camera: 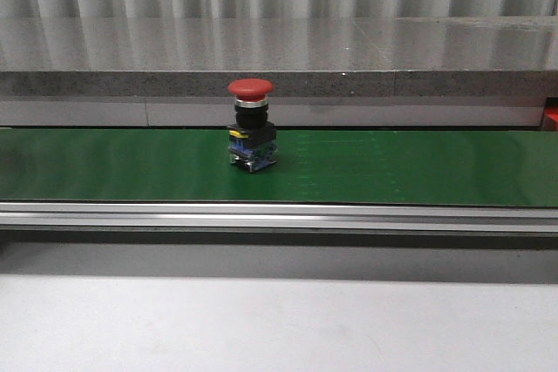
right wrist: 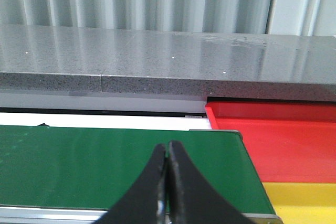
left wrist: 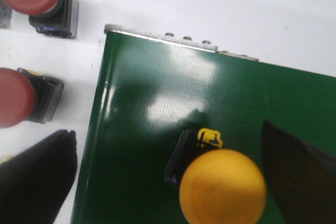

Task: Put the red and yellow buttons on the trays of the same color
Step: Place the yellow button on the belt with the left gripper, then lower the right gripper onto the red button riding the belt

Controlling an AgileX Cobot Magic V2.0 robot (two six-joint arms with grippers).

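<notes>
While a red button (camera: 251,125) stands upright on the green belt (camera: 418,167), the right gripper (right wrist: 168,182) points sideways with fingers pressed together, empty, near the red tray (right wrist: 273,140) and yellow tray (right wrist: 304,200). The left gripper (left wrist: 173,177) straddles a yellow button (left wrist: 222,187), jaws spread, not touching.

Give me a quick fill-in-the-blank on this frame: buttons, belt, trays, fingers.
1. In the front view, the button standing upright on the green belt has a ____ cap.
2. In the left wrist view, the button between the left gripper fingers has a ____ cap.
3. The right gripper fingers are pressed ____ with nothing between them.
4. In the right wrist view, the yellow tray lies right beside the ____ tray.

Missing words: red; yellow; together; red
</notes>
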